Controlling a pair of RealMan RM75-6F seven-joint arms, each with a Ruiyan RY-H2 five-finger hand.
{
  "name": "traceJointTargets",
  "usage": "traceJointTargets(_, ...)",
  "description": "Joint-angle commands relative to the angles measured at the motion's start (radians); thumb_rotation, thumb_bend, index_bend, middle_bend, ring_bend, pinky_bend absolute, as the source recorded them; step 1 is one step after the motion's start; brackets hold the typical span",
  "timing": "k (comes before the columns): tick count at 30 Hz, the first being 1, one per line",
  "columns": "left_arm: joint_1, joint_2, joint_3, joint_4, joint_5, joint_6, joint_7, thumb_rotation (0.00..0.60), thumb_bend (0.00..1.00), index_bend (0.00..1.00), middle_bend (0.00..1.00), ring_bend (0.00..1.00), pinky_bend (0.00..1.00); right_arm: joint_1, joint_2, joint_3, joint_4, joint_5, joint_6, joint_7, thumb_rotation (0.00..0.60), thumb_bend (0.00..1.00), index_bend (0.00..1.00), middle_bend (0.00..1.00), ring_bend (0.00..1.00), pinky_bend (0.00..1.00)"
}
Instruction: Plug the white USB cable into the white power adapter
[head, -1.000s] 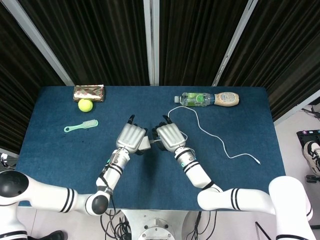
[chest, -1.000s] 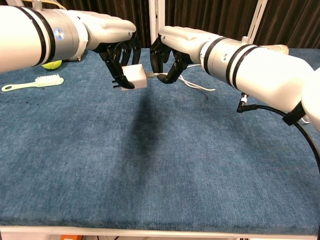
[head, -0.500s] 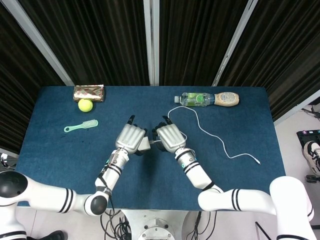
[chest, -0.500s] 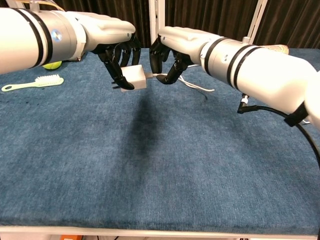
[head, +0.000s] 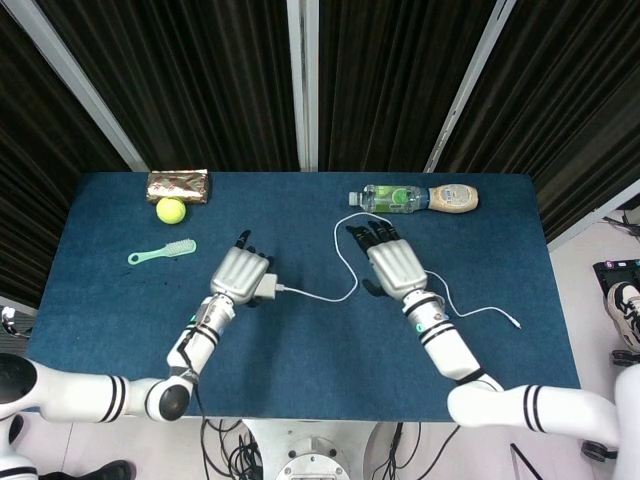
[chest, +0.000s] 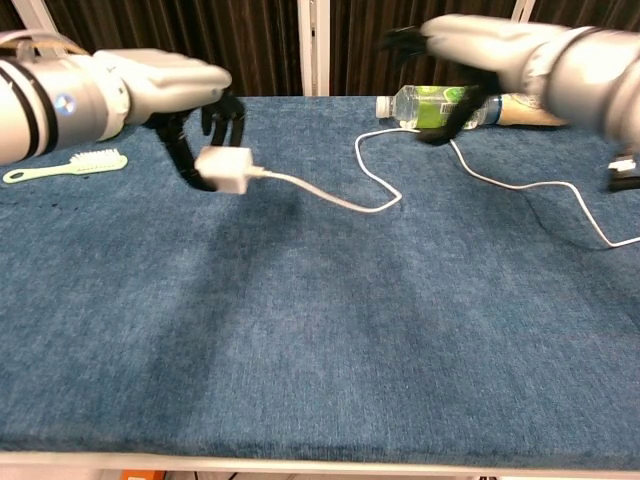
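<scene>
My left hand (head: 238, 274) (chest: 190, 95) holds the white power adapter (head: 267, 289) (chest: 225, 168) just above the blue table. The white USB cable (head: 345, 262) (chest: 340, 197) runs out of the adapter's right side, with its plug seated in the adapter. It loops back toward the bottles and trails off to the right, ending at a small connector (head: 516, 324). Over the cable, my right hand (head: 394, 263) (chest: 470, 40) hovers with its fingers spread and nothing in them.
Two bottles (head: 415, 198) (chest: 440, 100) lie at the back right. A green brush (head: 162, 252) (chest: 62, 166), a tennis ball (head: 171, 210) and a foil packet (head: 178, 185) sit at the back left. The table's front edge (chest: 320, 462) is near.
My right hand let go of the cable's plug, opened and moved right and back. My left hand shifted left with the adapter, and the cable now hangs from it.
</scene>
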Motion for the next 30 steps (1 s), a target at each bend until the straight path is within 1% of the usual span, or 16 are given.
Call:
traceJointTargets(1, 0.024, -0.009, 0.016, 0.057, 0.004, -0.047, -0.040, 0.600, 0.19, 0.40, 0.39, 0.27, 0.02, -0.092, 0.116, -0.050, -0.066, -0.060, 0.031, 0.082, 0.600, 0.21, 0.00, 0.10, 0.01, 0.00)
traceJointTargets(3, 0.031, -0.014, 0.019, 0.076, 0.008, -0.059, -0.051, 0.600, 0.19, 0.34, 0.36, 0.25, 0.01, -0.123, 0.147, -0.062, -0.070, -0.085, 0.039, 0.124, 0.600, 0.21, 0.00, 0.11, 0.01, 0.00)
traceJointTargets(6, 0.051, -0.005, 0.025, 0.085, 0.029, -0.061, -0.076, 0.600, 0.19, 0.28, 0.34, 0.24, 0.01, -0.174, 0.192, -0.077, -0.071, -0.144, 0.063, 0.200, 0.600, 0.21, 0.00, 0.11, 0.01, 0.00)
traceJointTargets(8, 0.077, 0.026, 0.026, 0.075, 0.061, -0.059, -0.119, 0.600, 0.18, 0.25, 0.33, 0.22, 0.01, -0.210, 0.225, -0.089, -0.073, -0.191, 0.089, 0.248, 0.600, 0.22, 0.00, 0.11, 0.01, 0.00)
traceJointTargets(9, 0.102, 0.053, 0.025, 0.069, 0.092, -0.049, -0.163, 0.600, 0.17, 0.23, 0.32, 0.21, 0.00, -0.233, 0.245, -0.097, -0.075, -0.225, 0.108, 0.276, 0.600, 0.22, 0.00, 0.12, 0.01, 0.00)
traceJointTargets(11, 0.152, 0.097, 0.027, 0.063, 0.152, -0.011, -0.238, 0.600, 0.17, 0.23, 0.31, 0.19, 0.00, -0.271, 0.277, -0.113, -0.073, -0.279, 0.146, 0.316, 0.600, 0.22, 0.00, 0.13, 0.01, 0.00)
traceJointTargets(12, 0.180, 0.122, 0.032, 0.063, 0.192, 0.012, -0.279, 0.600, 0.17, 0.23, 0.31, 0.19, 0.00, -0.292, 0.293, -0.124, -0.071, -0.311, 0.165, 0.340, 0.600, 0.23, 0.00, 0.13, 0.01, 0.00)
traceJointTargets(15, 0.290, 0.195, 0.061, 0.073, 0.334, 0.127, -0.418, 0.600, 0.16, 0.23, 0.31, 0.19, 0.00, -0.368, 0.348, -0.164, -0.045, -0.418, 0.241, 0.436, 0.600, 0.24, 0.00, 0.15, 0.02, 0.00)
traceJointTargets(16, 0.336, 0.222, 0.080, 0.085, 0.401, 0.170, -0.487, 0.600, 0.16, 0.23, 0.31, 0.19, 0.00, -0.401, 0.365, -0.181, -0.025, -0.459, 0.278, 0.476, 0.600, 0.25, 0.00, 0.15, 0.02, 0.00)
traceJointTargets(19, 0.449, 0.273, 0.133, 0.135, 0.539, 0.278, -0.639, 0.600, 0.16, 0.23, 0.30, 0.19, 0.00, -0.483, 0.386, -0.214, 0.038, -0.533, 0.378, 0.560, 0.600, 0.26, 0.00, 0.16, 0.03, 0.00)
traceJointTargets(23, 0.596, 0.299, 0.173, 0.173, 0.608, 0.440, -0.714, 0.600, 0.15, 0.23, 0.30, 0.19, 0.00, -0.580, 0.389, -0.244, 0.100, -0.575, 0.482, 0.638, 0.600, 0.27, 0.02, 0.17, 0.03, 0.00)
traceJointTargets(26, 0.693, 0.317, 0.204, 0.182, 0.646, 0.509, -0.795, 0.600, 0.15, 0.23, 0.30, 0.19, 0.00, -0.644, 0.385, -0.255, 0.123, -0.587, 0.545, 0.691, 0.600, 0.27, 0.02, 0.17, 0.03, 0.00)
traceJointTargets(30, 0.792, 0.312, 0.223, 0.187, 0.665, 0.580, -0.798, 0.600, 0.15, 0.23, 0.30, 0.19, 0.00, -0.695, 0.366, -0.256, 0.156, -0.589, 0.582, 0.720, 0.600, 0.27, 0.04, 0.17, 0.03, 0.00)
